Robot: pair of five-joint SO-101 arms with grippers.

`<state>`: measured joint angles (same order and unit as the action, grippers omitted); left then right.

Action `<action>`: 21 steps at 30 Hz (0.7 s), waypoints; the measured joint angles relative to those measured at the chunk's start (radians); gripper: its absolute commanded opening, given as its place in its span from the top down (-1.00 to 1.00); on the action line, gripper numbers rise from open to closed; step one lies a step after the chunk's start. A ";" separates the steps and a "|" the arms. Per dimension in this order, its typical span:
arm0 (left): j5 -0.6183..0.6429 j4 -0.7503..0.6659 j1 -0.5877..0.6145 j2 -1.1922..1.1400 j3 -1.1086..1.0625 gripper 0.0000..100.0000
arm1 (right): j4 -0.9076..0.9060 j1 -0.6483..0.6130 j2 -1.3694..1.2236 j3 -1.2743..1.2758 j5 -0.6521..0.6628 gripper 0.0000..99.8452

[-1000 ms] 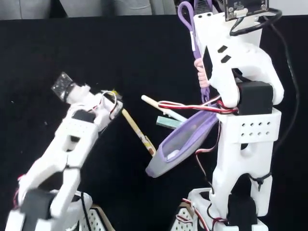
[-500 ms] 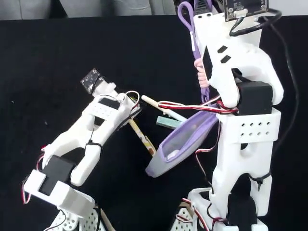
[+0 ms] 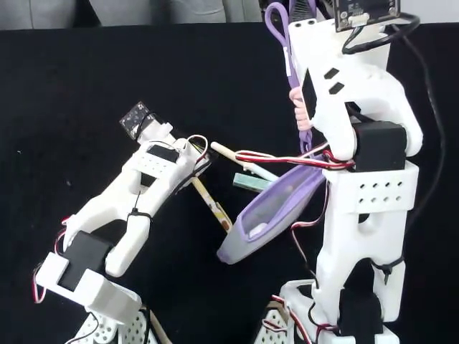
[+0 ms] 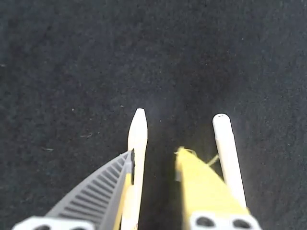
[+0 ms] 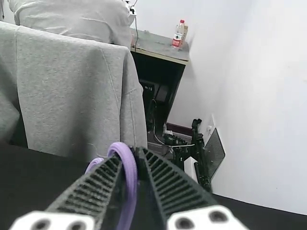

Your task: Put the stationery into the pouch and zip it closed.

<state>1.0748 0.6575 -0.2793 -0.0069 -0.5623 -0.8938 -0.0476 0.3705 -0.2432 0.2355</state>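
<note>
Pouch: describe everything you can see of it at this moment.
The pouch is a soft lilac case that looks like fabric. It hangs tilted beside the right arm, with its mouth open and facing upward. A purple loop at its upper end is clamped in the right gripper, and a pink charm hangs by the strap. Red and white wires cross its upper part. Whether its lower end touches the table cannot be told.

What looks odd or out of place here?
The purple pouch hangs tilted instead of lying flat: the right gripper pinches its strap high up, so its open mouth gapes sideways. A white pen and a pencil lie loose on the black table beside it.
</note>
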 measured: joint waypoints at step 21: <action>0.000 0.069 0.034 -0.107 0.035 0.62 | 0.000 0.000 0.000 0.000 0.000 0.98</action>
<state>1.0748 0.7265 -0.2455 -0.1143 -0.5271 -0.8938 -0.0476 0.3705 -0.2432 0.2355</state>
